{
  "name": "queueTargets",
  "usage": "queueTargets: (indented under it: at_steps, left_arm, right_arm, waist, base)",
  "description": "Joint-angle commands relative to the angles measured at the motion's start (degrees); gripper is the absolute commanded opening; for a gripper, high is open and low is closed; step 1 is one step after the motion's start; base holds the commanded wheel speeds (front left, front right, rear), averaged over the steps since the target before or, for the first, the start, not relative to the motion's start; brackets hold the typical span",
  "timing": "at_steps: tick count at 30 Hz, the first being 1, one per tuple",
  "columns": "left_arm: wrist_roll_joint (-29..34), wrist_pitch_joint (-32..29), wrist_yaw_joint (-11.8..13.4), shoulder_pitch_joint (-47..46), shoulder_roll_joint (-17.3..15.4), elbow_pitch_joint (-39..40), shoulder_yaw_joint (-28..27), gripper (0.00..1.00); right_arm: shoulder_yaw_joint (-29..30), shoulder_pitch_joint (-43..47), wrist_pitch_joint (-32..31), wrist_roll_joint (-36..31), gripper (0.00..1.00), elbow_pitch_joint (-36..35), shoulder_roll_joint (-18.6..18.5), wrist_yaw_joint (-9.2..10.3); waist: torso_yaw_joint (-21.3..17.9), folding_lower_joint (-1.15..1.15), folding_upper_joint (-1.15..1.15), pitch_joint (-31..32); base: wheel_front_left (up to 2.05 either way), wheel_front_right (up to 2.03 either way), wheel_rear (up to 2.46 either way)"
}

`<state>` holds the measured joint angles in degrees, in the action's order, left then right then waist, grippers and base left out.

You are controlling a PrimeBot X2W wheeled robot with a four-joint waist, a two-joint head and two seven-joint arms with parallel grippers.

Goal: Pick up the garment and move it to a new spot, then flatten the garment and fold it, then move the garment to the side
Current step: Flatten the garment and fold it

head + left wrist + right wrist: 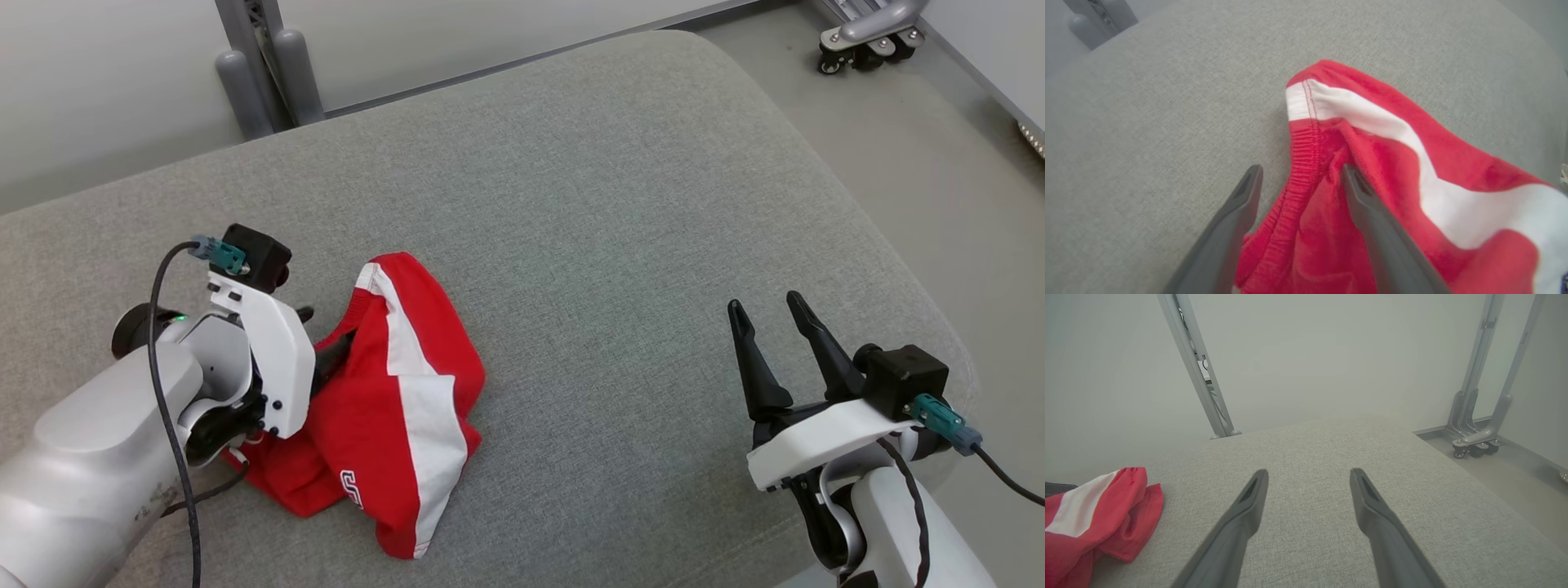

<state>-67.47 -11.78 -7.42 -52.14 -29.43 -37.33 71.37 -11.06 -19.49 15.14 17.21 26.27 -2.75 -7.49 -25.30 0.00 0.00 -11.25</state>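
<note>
The garment (392, 408) is a pair of red shorts with white side stripes, lying crumpled on the left part of the grey cushion (612, 204). My left gripper (322, 335) is down at its left edge and open. In the left wrist view the left gripper (1302, 171) straddles the gathered elastic waistband of the garment (1392, 163), one finger on bare cushion, the other against red cloth. My right gripper (766, 302) stands open far to the right, holding nothing. The right wrist view has the right gripper (1309, 473) over bare cushion, with the garment (1098, 522) at its lower left.
Grey metal frame posts (261, 65) stand behind the cushion against a pale wall. A wheeled metal base (865, 37) sits on the floor at the back right. The cushion's rounded right edge (939, 310) drops to the floor just past my right gripper.
</note>
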Motion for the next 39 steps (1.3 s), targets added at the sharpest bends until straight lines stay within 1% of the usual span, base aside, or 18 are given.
queueTargets:
  at_steps: [1, 2, 5, 11, 12, 13, 15, 16, 18, 21, 24, 31, 32, 35, 39]
  left_arm:
    - [-0.4, -1.2, -0.1, -0.4, -0.3, -0.6, 0.5, 1.00]
    - [-1.0, -3.3, -0.1, -0.2, -0.2, -1.0, 1.1, 1.00]
    - [-2.4, -4.5, -0.1, -0.1, 0.2, -0.7, 1.5, 1.00]
    - [-1.6, -6.8, -0.1, 1.2, 0.4, -2.0, 1.9, 1.00]
    - [-1.2, -7.1, -0.1, 1.4, 0.5, -2.1, 2.0, 0.91]
    - [-0.6, -7.1, -0.1, 1.4, 0.4, -2.3, 2.0, 0.44]
    - [-0.1, -7.2, -0.1, 1.7, 0.5, -2.6, 2.0, 0.03]
    - [0.1, -7.2, -0.1, 1.8, 0.6, -2.6, 2.1, 0.00]
    - [0.5, -7.1, -0.1, 1.9, 0.7, -2.6, 2.1, 0.00]
    - [0.9, -4.5, -0.1, 0.8, 0.5, -2.0, 2.1, 0.00]
    - [0.6, -0.6, -0.1, -0.9, 0.1, -0.8, 2.0, 0.00]
    - [1.9, 8.2, -0.1, -3.1, -1.5, 1.9, 2.0, 0.00]
    - [1.9, 8.2, -0.1, -3.1, -1.5, 1.9, 2.0, 0.00]
    - [1.6, 11.4, -0.1, -3.1, -1.8, 3.1, 2.0, 0.00]
    - [1.5, 13.9, -0.1, -1.9, -2.3, 5.3, 2.0, 0.00]
  right_arm:
    - [0.2, -0.5, 0.1, 0.2, 1.00, -0.2, -0.3, -0.01]
    - [0.3, -0.6, 0.1, 0.2, 1.00, -0.3, -0.3, -0.01]
    - [0.4, -0.7, 0.1, 0.3, 1.00, -0.4, -0.3, -0.01]
    - [0.0, -0.9, 0.1, 0.6, 1.00, -0.5, -0.3, -0.01]
    - [-0.1, -0.9, 0.1, 0.5, 1.00, -0.6, -0.3, -0.01]
    - [-0.2, -0.9, 0.1, 0.5, 1.00, -0.6, -0.3, -0.01]
    - [-0.1, -1.1, 0.1, 0.5, 1.00, -0.7, -0.3, -0.01]
    - [-0.1, -1.1, 0.1, 0.4, 1.00, -0.7, -0.3, -0.01]
    - [0.1, -1.2, 0.1, 0.2, 1.00, -0.7, -0.3, -0.01]
    - [0.4, -1.2, 0.1, 0.0, 1.00, -0.6, -0.3, -0.01]
    - [0.9, -0.8, 0.1, -0.4, 1.00, -0.7, -0.2, -0.01]
    - [1.4, 0.3, 0.1, -1.1, 1.00, -0.4, -0.3, -0.01]
    - [1.4, 0.3, 0.1, -1.1, 1.00, -0.4, -0.3, -0.01]
    - [1.7, 0.9, 0.1, -1.5, 1.00, -0.2, -0.2, -0.01]
    - [2.2, 1.5, 0.1, -2.3, 1.00, 0.0, -0.3, -0.01]
  waist:
    - [-0.1, 0.00, 0.00, -0.2]
    - [-0.1, 0.00, 0.00, -0.4]
    - [0.0, 0.00, 0.00, -0.7]
    - [0.1, 0.00, 0.00, -1.2]
    - [0.1, 0.00, 0.00, -1.3]
    - [0.1, 0.00, 0.00, -1.4]
    - [0.1, 0.00, 0.00, -1.5]
    - [0.1, 0.00, 0.00, -1.6]
    - [0.2, 0.00, 0.00, -1.7]
    - [0.7, 0.00, 0.00, -1.6]
    - [1.8, 0.00, 0.00, -1.3]
    - [6.1, 0.00, 0.00, 1.0]
    - [6.1, 0.00, 0.00, 1.0]
    - [8.4, 0.00, 0.00, 2.1]
    - [11.6, 0.00, 0.00, 3.4]
  base:
    - [0.00, 0.00, 0.00]
    - [0.00, 0.00, 0.00]
    - [0.00, 0.00, 0.00]
    - [0.00, 0.00, 0.00]
    - [0.00, 0.00, 0.00]
    - [0.00, 0.00, 0.00]
    - [0.00, 0.00, 0.00]
    - [0.00, 0.00, 0.00]
    - [0.00, 0.00, 0.00]
    - [0.00, 0.00, 0.00]
    - [0.00, 0.00, 0.00]
    - [0.00, 0.00, 0.00]
    - [0.00, 0.00, 0.00]
    - [0.00, 0.00, 0.00]
    - [0.00, 0.00, 0.00]
